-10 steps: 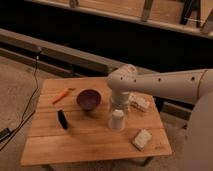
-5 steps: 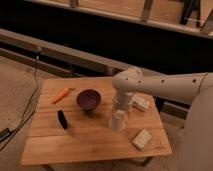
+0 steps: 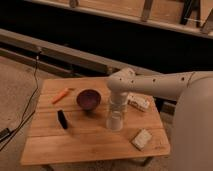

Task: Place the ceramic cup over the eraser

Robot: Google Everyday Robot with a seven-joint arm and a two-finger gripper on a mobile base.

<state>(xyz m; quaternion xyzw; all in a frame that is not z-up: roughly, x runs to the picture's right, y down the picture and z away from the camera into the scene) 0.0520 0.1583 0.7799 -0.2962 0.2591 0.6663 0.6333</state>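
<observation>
Step in hand, as I judge it: getting hold of the ceramic cup so it can go across to the eraser.

The table (image 3: 95, 147) is wooden. The arm (image 3: 150, 86) reaches in over its right edge and turns down just right of the table's middle. The gripper (image 3: 115, 111) hangs straight down on top of the ceramic cup (image 3: 115, 123), which stands on the table there. View is poor at that spot: I cannot tell whether the gripper is open, closed or already clamped on the cup.

To do it well:
- Get a firm, centred hold before lifting. The cup is smooth and tapered, so it could slip.
- Lift clear of the bowl (image 3: 88, 98), which sits near the cup toward the back edge, on the way left.
- Carry the cup toward the left edge, where the eraser (image 3: 62, 119) lies well apart from it.
- The eraser is long for its width, so centre the cup on it and lower slowly.

Counts:
- table: one
- arm: one, with one gripper
- bowl: one, dark
- ceramic cup: one, white
- whitish block (image 3: 141, 139): one, near the front right corner
- pale flat piece (image 3: 138, 102): one, by the right edge
- eraser: one, black
- orange stick (image 3: 60, 95): one, near the back left corner
</observation>
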